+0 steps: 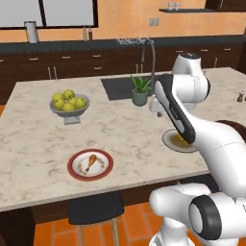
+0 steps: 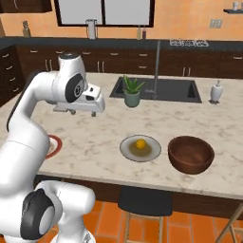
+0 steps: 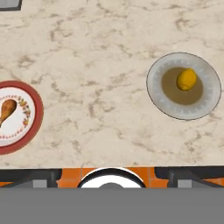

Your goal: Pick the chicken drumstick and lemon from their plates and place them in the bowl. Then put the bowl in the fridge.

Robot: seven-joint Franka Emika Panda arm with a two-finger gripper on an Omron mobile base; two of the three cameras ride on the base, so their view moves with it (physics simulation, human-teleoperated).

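Drumstick [image 1: 89, 162] on red-rimmed plate [image 1: 90, 165] near the surface's front edge, claw [image 2: 84, 112] wide and empty above mid-surface, lemon [image 2: 140, 144] on grey plate [image 2: 140, 148], bowl [image 2: 191, 154] rightmost; risks: thin bone slipping, lemon rolling off.

Legible text, labels, brands, numbers, signs: none; the red-rimmed plate [image 3: 17, 117] carries only a speckled pattern, no lettering; cabinet fronts and bottles at the back are too small to read.
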